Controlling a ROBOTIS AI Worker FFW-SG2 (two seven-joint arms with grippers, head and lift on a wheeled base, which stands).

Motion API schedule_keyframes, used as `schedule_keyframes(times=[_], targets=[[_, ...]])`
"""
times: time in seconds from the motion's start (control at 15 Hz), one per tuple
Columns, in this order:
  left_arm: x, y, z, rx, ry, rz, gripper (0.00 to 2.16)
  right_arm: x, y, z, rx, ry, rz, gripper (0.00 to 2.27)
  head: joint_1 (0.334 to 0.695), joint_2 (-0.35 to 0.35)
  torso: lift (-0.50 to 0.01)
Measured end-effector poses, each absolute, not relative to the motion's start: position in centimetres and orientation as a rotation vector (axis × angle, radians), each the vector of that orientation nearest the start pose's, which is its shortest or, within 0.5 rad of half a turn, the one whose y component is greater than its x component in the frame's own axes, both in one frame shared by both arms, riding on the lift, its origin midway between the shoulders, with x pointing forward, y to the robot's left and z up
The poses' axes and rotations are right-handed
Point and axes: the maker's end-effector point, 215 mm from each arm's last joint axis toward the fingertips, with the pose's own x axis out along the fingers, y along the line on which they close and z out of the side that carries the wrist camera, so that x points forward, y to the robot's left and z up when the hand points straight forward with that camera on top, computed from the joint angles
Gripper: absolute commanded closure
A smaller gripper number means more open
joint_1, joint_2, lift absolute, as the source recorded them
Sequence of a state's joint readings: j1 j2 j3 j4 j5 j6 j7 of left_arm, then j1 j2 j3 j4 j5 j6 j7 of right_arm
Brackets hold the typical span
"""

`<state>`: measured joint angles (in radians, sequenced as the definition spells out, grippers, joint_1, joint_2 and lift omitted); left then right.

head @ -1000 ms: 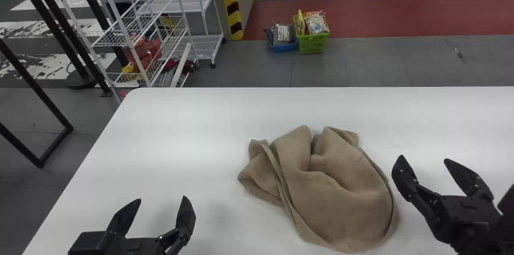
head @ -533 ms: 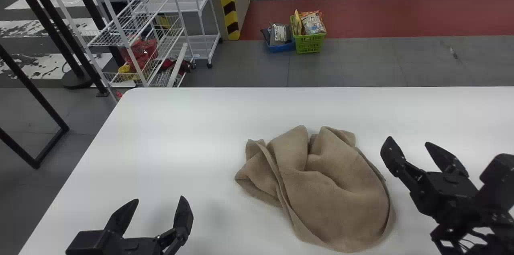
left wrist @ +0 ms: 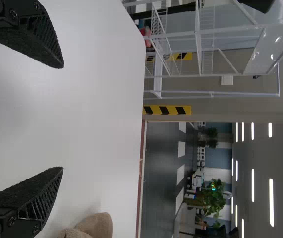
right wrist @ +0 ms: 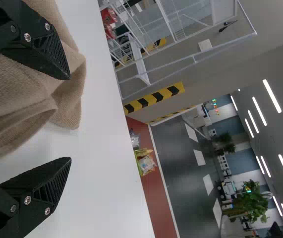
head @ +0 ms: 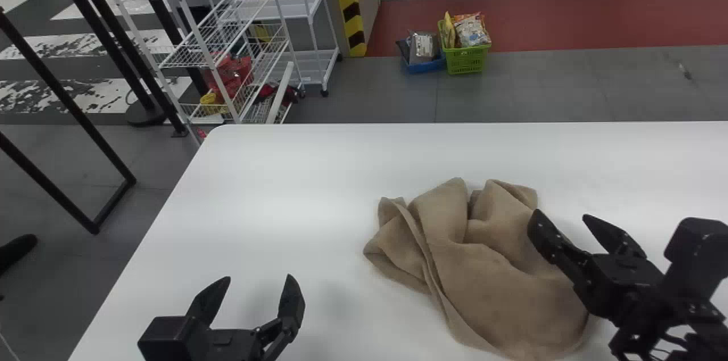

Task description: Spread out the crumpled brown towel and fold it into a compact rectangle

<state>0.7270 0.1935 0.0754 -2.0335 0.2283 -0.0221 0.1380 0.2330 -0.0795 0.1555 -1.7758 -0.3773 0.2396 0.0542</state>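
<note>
The brown towel (head: 483, 270) lies crumpled on the white table, with folds bunched at its far edge. My right gripper (head: 569, 223) is open over the towel's right side, one finger overlapping the cloth in the head view. Nothing is between the fingers of this right gripper (right wrist: 71, 119), and the towel (right wrist: 22, 94) shows behind one of them. Left of the towel, well apart from it, my left gripper (head: 260, 283) stands open and empty above the table. In the left wrist view the same gripper (left wrist: 63, 118) has a corner of the towel (left wrist: 95, 226) beyond one finger.
The white table (head: 273, 179) has its left edge beyond my left gripper. On the floor past the far edge stand a white wire rack (head: 227, 48), a green basket (head: 465, 59) with packets and a blue basket (head: 425, 65). Black posts stand at the left.
My right gripper has moved forward and leftward, from beside the towel to over its right side. The head view has shifted slightly. My left gripper and the towel keep their places on the table.
</note>
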Motion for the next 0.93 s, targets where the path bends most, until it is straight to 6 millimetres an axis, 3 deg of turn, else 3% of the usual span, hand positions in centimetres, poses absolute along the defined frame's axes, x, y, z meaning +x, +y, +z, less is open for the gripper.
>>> schedule_keyframes(times=[0.27, 0.6, 0.93], targets=[[36.7, 31.6, -42.5, -0.009, 0.244, 0.121, 0.08, 50.7, -12.4, -43.9, 0.325, 0.315, 0.244, 0.29, 0.695, 0.244, -0.127], [36.9, 31.8, -43.0, -0.01, 0.253, 0.124, 0.08, 52.1, -12.7, -43.9, 0.372, 0.286, 0.233, 0.35, 0.695, 0.236, -0.127], [37.0, 31.8, -43.2, -0.011, 0.255, 0.126, 0.08, 52.2, -11.9, -43.5, 0.379, 0.28, 0.246, 0.4, 0.695, 0.245, -0.127]])
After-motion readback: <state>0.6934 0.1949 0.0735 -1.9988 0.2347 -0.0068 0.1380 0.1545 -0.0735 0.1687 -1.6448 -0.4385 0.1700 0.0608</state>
